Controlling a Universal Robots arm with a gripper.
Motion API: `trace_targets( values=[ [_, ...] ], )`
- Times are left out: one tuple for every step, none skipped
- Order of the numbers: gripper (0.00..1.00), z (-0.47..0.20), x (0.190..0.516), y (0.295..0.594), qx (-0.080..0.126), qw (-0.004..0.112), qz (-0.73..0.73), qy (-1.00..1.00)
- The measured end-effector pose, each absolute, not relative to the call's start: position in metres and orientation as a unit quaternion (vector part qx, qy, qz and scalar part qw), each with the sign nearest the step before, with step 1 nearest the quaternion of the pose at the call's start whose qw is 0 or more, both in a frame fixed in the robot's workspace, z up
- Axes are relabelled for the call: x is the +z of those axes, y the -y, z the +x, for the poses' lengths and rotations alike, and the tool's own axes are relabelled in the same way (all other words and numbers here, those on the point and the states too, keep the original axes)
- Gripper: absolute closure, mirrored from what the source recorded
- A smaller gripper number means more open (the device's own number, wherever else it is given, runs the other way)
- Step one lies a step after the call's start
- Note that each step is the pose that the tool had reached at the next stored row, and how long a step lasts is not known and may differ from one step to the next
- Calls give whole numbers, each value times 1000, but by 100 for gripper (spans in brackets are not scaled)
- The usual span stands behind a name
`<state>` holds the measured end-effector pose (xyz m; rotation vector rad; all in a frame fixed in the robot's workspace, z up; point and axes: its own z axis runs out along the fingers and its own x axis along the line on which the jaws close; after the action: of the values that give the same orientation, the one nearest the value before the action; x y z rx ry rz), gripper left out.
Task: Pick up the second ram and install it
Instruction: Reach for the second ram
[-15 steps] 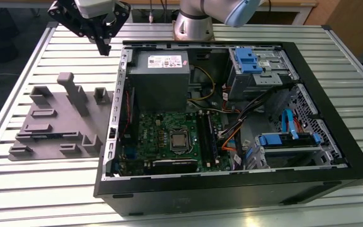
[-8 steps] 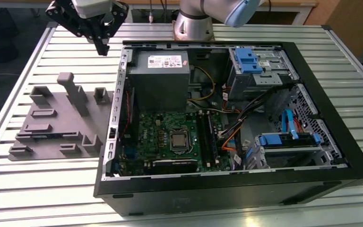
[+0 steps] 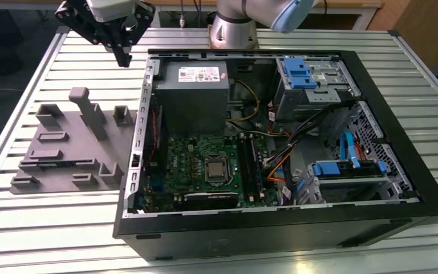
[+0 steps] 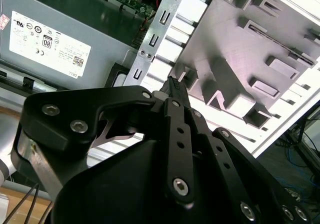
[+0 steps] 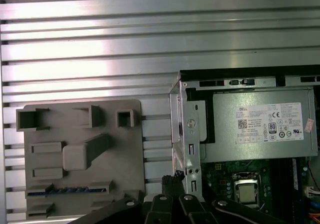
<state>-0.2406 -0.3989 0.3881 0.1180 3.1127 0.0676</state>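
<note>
Open computer case (image 3: 280, 228) holds power supply (image 3: 192, 94) and motherboard (image 3: 196, 171). Gray holder (image 3: 67, 154) lies beside it on the exterior view's left, with the second ram (image 5: 65, 190) standing on edge in a slot near its near side. Gripper (image 3: 124, 60) hovers beyond the holder's far edge, fingers pressed together, empty. Judged: ram light, stiff, fragile; pinch flat faces mid-length, clear of contacts.

The round silver and pale blue robot arm (image 3: 232, 28) stands at the back. Its black metal gripper (image 3: 122, 57) hangs in the air toward the exterior view's left and points down. In both wrist views its thin fingers (image 4: 175, 100) (image 5: 168, 183) press together at the tip.
</note>
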Motion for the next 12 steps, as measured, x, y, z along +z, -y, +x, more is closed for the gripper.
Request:
trace_targets(
  values=[
    [89, -241, 388, 399, 22, 13, 38, -999],
    [89, -241, 388, 399, 22, 13, 38, -999],
    [89, -241, 388, 399, 22, 13, 38, -999],
    [89, -241, 388, 399, 22, 13, 37, -999],
    [89, -241, 388, 399, 22, 13, 35, -999],
    [89, -241, 388, 399, 22, 13, 30, -999],
    [89, -241, 388, 399, 22, 13, 23, -999],
    [89, -241, 388, 399, 22, 13, 21, -999],
    [89, -241, 388, 399, 22, 13, 20, -999],
    [89, -241, 388, 399, 22, 13, 20, -999],
    [89, -241, 388, 399, 22, 13, 20, -999],
    [89, -242, 388, 399, 22, 13, 20, -999]
  ],
)
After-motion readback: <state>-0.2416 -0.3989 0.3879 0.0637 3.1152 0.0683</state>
